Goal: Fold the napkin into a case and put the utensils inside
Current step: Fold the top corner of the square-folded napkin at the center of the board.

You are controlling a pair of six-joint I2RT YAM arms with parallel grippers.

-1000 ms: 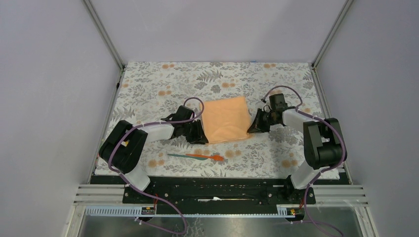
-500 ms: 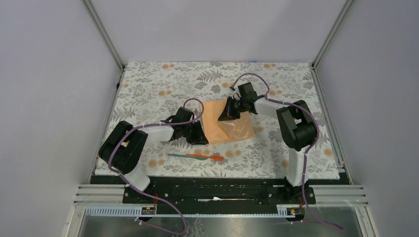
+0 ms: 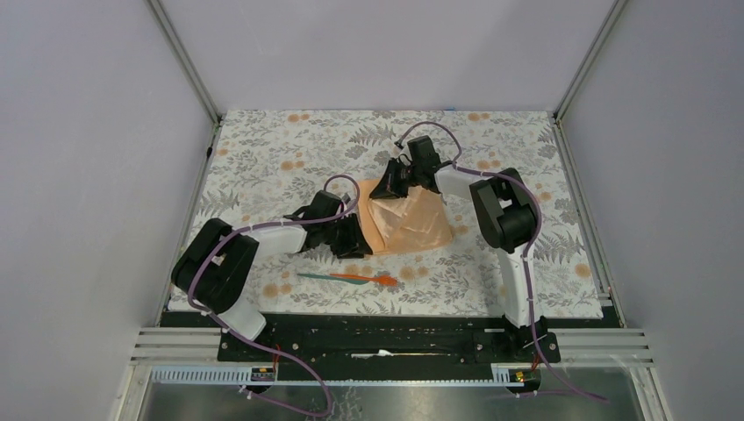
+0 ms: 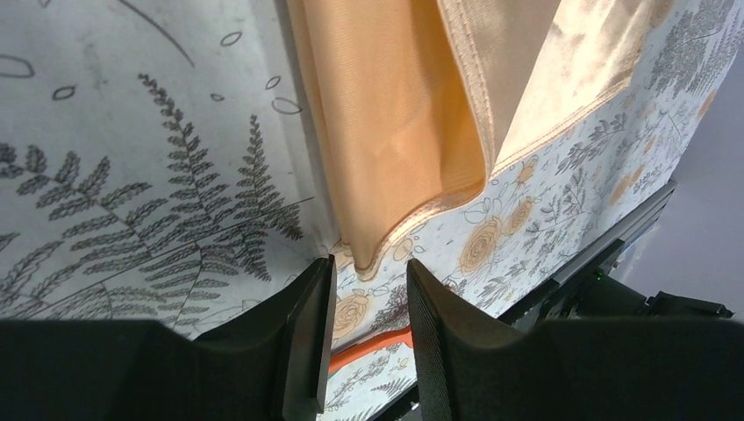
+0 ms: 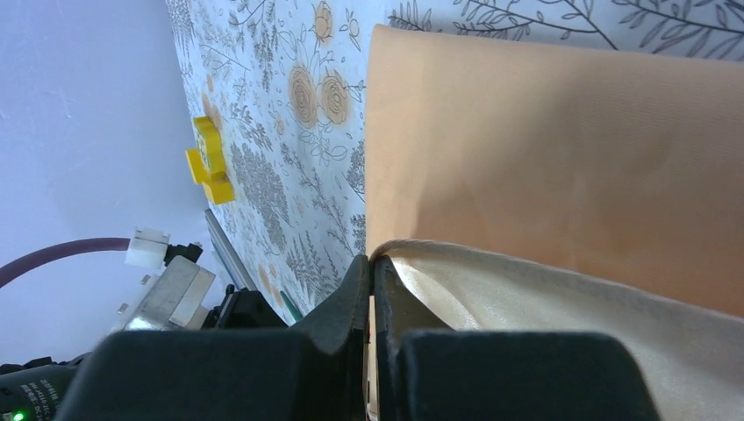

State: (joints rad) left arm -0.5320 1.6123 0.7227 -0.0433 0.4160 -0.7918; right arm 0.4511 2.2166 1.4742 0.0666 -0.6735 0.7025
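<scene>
The peach-orange napkin point(image 3: 412, 224) lies mid-table, its right part lifted and drawn leftward over itself, pale underside up. My right gripper point(image 3: 387, 186) is shut on that lifted hem; the right wrist view shows the hem pinched at the jaw tips point(image 5: 372, 263) above the flat lower layer point(image 5: 544, 149). My left gripper point(image 3: 354, 242) is open at the napkin's near-left corner point(image 4: 375, 254), which lies just ahead of its fingers point(image 4: 309, 333) without touching them. The teal-green utensil point(image 3: 316, 276) and the orange-red utensil point(image 3: 373, 279) lie side by side, partly overlapping, near the front. No finished case is to be seen.
The grey floral tablecloth point(image 3: 263, 158) covers the table. A small yellow block point(image 5: 209, 162) shows at its edge, left of the napkin. Grey walls and metal posts point(image 3: 184, 61) enclose the back and sides. A black rail point(image 3: 377, 333) runs along the near edge.
My right gripper went from right of the napkin to its right edge, shut on it, and carried it left and away over the cloth. The left arm has barely moved.
</scene>
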